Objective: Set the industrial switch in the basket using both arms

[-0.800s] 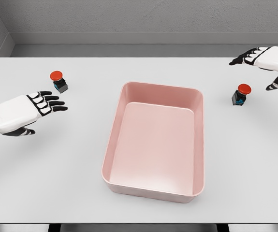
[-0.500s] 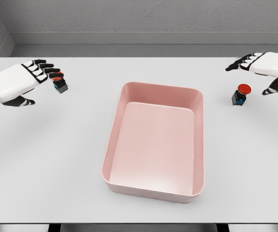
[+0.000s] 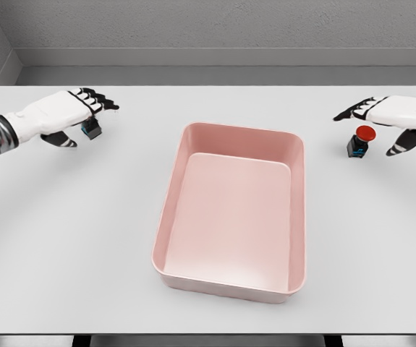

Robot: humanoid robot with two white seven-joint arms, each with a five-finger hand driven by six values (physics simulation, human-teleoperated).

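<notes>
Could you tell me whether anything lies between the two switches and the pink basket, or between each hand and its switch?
Nothing visible does. The table is bare between the left switch and the basket, and between the right switch and the basket. The left hand is above its switch, the right hand over the other.

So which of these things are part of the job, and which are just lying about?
Part of the job:
- left switch, under the left robot hand
- right switch, beside the right robot hand
- pink basket, nothing in it

Lying about:
- nothing; only the white table
</notes>
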